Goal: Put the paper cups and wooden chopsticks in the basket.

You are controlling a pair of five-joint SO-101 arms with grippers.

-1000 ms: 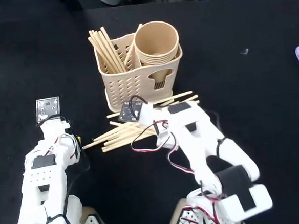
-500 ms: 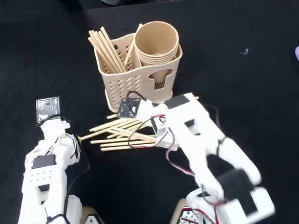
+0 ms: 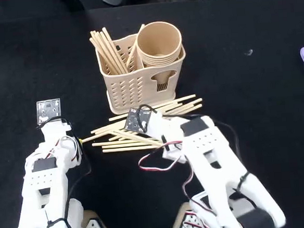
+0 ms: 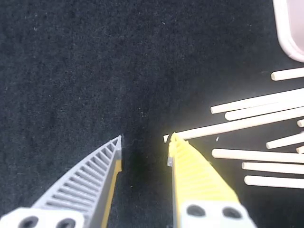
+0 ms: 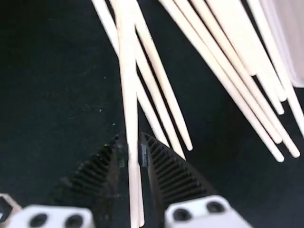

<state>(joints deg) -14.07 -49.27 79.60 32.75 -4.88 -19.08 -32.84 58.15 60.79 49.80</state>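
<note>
The right claw (image 5: 129,145) pinches a pale wooden chopstick (image 5: 127,90) near its end, at 6 o'clock of the beige plastic basket (image 3: 134,86); lifted, it could pivot and slip. The left claw (image 4: 145,140) is spread.

No readable text, label or number anywhere — none on anything here.

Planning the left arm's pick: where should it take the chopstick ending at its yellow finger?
Probably near that free end of the chopstick, clear of the other chopsticks. Bring the left gripper from above, straddling it crosswise: it lies flat on the table.
</note>
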